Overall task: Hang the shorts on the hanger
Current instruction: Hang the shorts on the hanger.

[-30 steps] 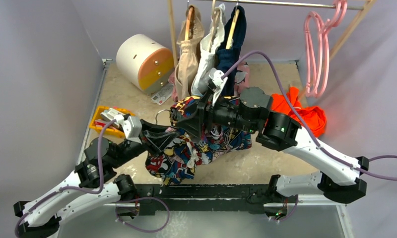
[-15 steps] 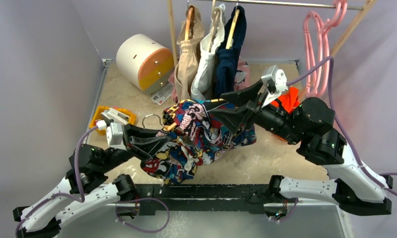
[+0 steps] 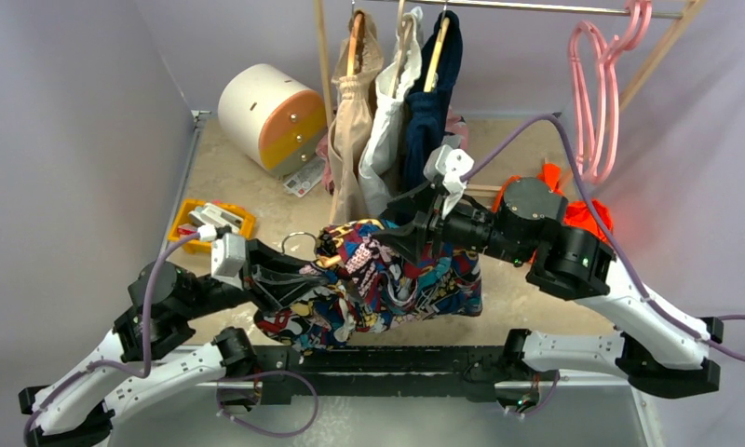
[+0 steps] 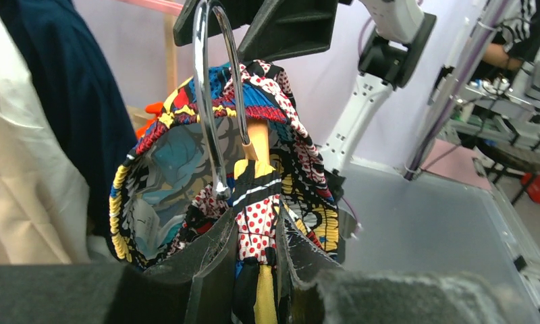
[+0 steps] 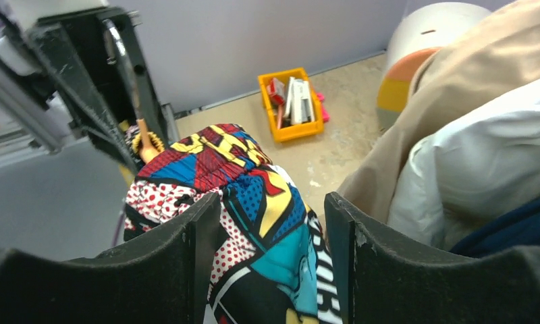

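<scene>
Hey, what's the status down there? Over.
Left gripper clamped on the shorts, bunched over the hanger. Right gripper open over the fabric. Hung clothes close alongside it.

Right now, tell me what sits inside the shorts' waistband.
The hanger pokes up through the shorts: its peach neck and silver hook show. Its arms are covered by fabric, so their position cannot be seen.
</scene>
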Motion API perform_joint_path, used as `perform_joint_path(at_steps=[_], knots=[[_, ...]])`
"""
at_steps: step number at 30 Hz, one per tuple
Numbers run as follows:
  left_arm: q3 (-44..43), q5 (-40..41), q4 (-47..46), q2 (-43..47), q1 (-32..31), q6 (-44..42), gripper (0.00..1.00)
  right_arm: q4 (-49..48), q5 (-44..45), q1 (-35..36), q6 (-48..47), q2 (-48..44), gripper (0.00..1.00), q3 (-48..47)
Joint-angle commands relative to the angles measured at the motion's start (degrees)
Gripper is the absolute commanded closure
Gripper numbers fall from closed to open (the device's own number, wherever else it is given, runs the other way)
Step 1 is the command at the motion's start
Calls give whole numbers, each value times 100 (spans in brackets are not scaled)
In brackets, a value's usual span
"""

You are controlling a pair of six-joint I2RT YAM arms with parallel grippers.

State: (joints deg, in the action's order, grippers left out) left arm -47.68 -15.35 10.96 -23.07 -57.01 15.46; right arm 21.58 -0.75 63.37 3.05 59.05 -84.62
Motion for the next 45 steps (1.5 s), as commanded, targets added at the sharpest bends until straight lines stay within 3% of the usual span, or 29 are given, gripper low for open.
perform_joint_path(at_steps=[1, 13, 16, 21, 25, 29, 33, 36, 45], knots=[[-649, -655, -93, -272, 9, -99, 100, 74, -1041, 10, -292, -302, 39, -37], [-724, -678, 78, -237, 8, -184, 100, 846, -1750, 14, -392, -241, 40, -159], [-770, -707, 50, -288, 6, -197, 100, 947, -1806, 8, -455, -77, 46, -146], [-903, -751, 46, -459, 6, -275, 100, 626, -2085, 14, -453, 66, 68, -30], [-946, -837, -20, -633, 6, -328, 100, 223, -2272, 8, -405, 152, 72, 5], [-950, -901, -122, -795, 6, -378, 100, -19, -2448, 13, -345, 256, 68, 18], [-1029, -918, 40, -882, 12, -502, 100, 201, -2469, 14, -342, 157, 42, -112], [-1024, -892, 136, -882, 8, -588, 100, 105, -2463, 16, -150, -31, 33, -199], [-1100, -1045, 160, -1136, 6, -635, 100, -190, -2130, 13, 137, 225, 39, -376]])
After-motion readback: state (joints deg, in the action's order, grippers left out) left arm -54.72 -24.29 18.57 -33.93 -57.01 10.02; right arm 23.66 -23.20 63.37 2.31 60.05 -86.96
